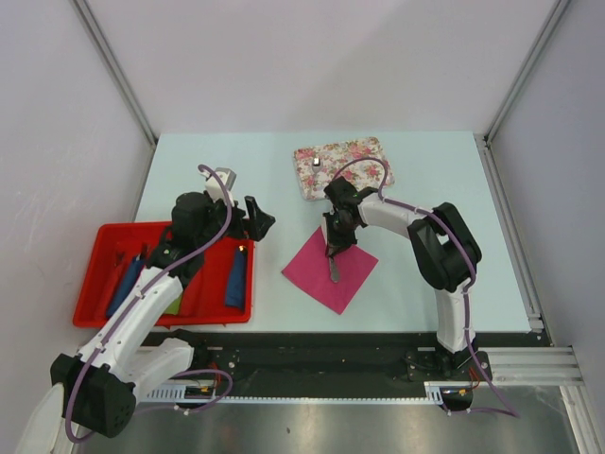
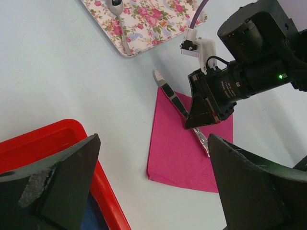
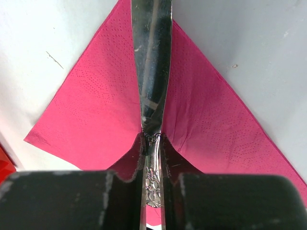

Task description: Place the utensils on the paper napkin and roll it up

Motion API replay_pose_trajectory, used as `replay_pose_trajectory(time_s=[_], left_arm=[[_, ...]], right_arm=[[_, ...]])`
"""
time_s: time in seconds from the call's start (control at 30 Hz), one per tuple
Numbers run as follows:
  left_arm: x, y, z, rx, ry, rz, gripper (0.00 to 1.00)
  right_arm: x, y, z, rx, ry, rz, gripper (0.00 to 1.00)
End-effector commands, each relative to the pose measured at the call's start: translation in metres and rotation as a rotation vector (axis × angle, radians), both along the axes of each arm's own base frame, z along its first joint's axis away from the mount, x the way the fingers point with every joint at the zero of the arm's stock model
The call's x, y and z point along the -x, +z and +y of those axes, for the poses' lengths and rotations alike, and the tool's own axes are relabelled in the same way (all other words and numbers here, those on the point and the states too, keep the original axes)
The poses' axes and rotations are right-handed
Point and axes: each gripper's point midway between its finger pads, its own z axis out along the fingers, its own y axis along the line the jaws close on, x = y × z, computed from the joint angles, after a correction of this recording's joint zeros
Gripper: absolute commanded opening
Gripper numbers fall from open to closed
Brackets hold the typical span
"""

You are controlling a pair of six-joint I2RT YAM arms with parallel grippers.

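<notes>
two blue rolls (image 1: pixel 236 276) lie in the red tray (image 1: pixel 87 284) at the bench's (image 1: pixel 397 303) near left corner. the left claw (image 1: pixel 257 219) hovers just past the tray's far rim, its jaws spread wide with nothing between them.

toward the middle of the bench the magenta paper napkin (image 1: pixel 312 270) lies flat, turned so one corner points at the near edge. across it lies the table knife (image 3: pixel 151 72), its blade tip running out past a napkin corner onto bare bench. the right claw (image 3: pixel 152 143) is clamped on the knife where the blade meets the embossed handle, holding it low on the paper.

the knife looks stiff and polished, probably slippery along the blade. the patterned handle is the surer place to pinch, across its narrow width. the napkin looks feather-light and limp and would likely slide or crumple if dragged. better to lift a free corner while the cutlery's weight pins the rest.

near the far edge a spoon (image 2: pixel 120 26) rests on the floral mat (image 1: pixel 354 161). it lies flat, so its slim handle is the place to nip.
</notes>
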Motion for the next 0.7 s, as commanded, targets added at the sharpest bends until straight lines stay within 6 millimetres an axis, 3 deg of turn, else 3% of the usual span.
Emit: replay_pose_trajectory(time_s=[0.0, 0.07, 0.1, 0.33, 0.47, 0.57, 0.6, 0.67], left_arm=[[-0.001, 0.004, 0.001, 0.016, 0.008, -0.016, 1.0], [-0.001, 0.003, 0.001, 0.015, 0.008, -0.013, 1.0], [0.0, 0.003, 0.001, 0.014, 0.008, -0.012, 1.0], [0.0, 0.002, 0.0, 0.013, 0.001, -0.01, 1.0], [-0.002, 0.006, -0.002, 0.011, -0.011, -0.019, 1.0], [-0.004, 0.009, -0.003, 0.008, -0.018, -0.03, 1.0], [-0.005, 0.011, -0.003, 0.008, -0.017, -0.034, 1.0], [-0.01, 0.013, -0.002, 0.004, -0.012, -0.037, 1.0]], right_arm=[[-0.001, -0.009, -0.006, 0.04, -0.021, 0.009, 0.12], [-0.001, -0.009, -0.005, 0.04, -0.027, 0.011, 0.15], [0.001, -0.01, -0.006, 0.044, -0.028, 0.016, 0.25], [0.001, -0.004, -0.007, 0.035, -0.039, 0.012, 0.27], [-0.01, 0.02, 0.0, -0.013, -0.018, -0.023, 0.27], [-0.035, 0.053, 0.003, -0.085, -0.008, -0.109, 0.29], [-0.053, 0.074, 0.007, -0.12, -0.012, -0.174, 0.29], [-0.081, 0.096, 0.002, -0.149, -0.031, -0.252, 0.29]])
